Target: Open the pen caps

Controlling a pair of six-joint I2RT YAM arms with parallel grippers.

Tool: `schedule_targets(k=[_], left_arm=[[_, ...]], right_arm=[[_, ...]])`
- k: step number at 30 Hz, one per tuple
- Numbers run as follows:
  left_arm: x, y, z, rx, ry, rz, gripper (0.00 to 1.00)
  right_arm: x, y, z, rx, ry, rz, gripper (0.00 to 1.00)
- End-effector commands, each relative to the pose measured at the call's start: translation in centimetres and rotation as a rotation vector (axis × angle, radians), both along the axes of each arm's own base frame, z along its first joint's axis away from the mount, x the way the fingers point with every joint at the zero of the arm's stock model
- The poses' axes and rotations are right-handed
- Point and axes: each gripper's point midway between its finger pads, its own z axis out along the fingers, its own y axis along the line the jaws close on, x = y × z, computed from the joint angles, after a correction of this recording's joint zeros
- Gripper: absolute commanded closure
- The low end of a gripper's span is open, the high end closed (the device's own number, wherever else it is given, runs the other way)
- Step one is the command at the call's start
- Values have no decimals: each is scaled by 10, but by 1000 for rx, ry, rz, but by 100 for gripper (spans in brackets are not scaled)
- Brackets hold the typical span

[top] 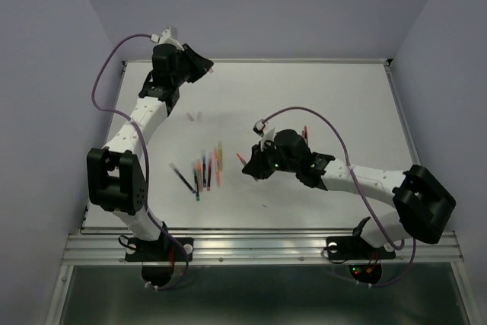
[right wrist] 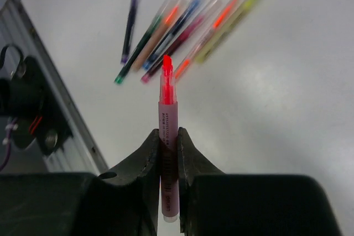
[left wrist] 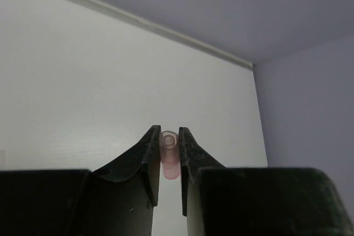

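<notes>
- Top view: a white table (top: 342,97) boxed in by pale lilac walls. The left gripper (top: 202,66) is way out near the far edge, a little left of the middle. The right gripper (top: 247,165) sits mid-table, just right of the bunch of pens (top: 205,173). Two pale loose caps (top: 195,116) lie a bit farther back than the bunch.
- Left wrist view: the jaws are pinched shut on a pink cap (left wrist: 169,158), a stubby translucent tube with its round end poking past the fingertips. This looks like drop-off time, so it's best to go low before letting go, or that round thing will roll.
- Right wrist view: the jaws are clamped on the uncapped pen (right wrist: 168,109), which has a pink barrel and a bright red-orange tip pointing toward the bunch. Those look capped, so it'd be smart to lay this one down apart from them.
</notes>
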Motion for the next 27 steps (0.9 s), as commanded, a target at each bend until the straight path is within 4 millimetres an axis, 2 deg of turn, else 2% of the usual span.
schedule_targets(k=[1,3,4,6,7,8,10,11,14,16,18,19,25,27], left_arm=[[33,33,57,-8,-164,104,100],[33,33,52,3,-152,93,100],[32,34,47,12,-139,96,100],[26,43,25,56,-76,128,100],[26,50,17,83,-58,163,100],[18,57,-3,134,-7,171,100],[13,70,-25,187,44,221,100],[1,76,-53,223,126,233,100],[-12,92,-97,290,237,290,100],[-15,102,-119,335,294,335,100],[-19,111,-137,369,357,368,100],[-19,116,-148,383,388,381,100],[-21,129,-172,402,457,431,100],[-22,132,-180,406,481,437,100]], right_arm=[[-36,2,1,47,78,57,99],[-33,-7,-6,19,81,13,99],[-16,-13,-3,-3,52,-86,99],[-1,-26,-6,-40,60,-143,99],[16,-35,-1,-45,43,-229,99],[32,-50,-5,-61,56,-288,99],[57,-71,-9,-103,45,-413,99],[68,-85,-13,-130,40,-460,99],[95,-106,-18,-186,11,-561,99],[106,-126,-28,-258,12,-628,99],[119,-134,-35,-292,10,-663,99],[127,-145,-38,-315,6,-697,98],[157,-163,-61,-408,29,-775,86],[160,-166,-66,-444,31,-785,84]])
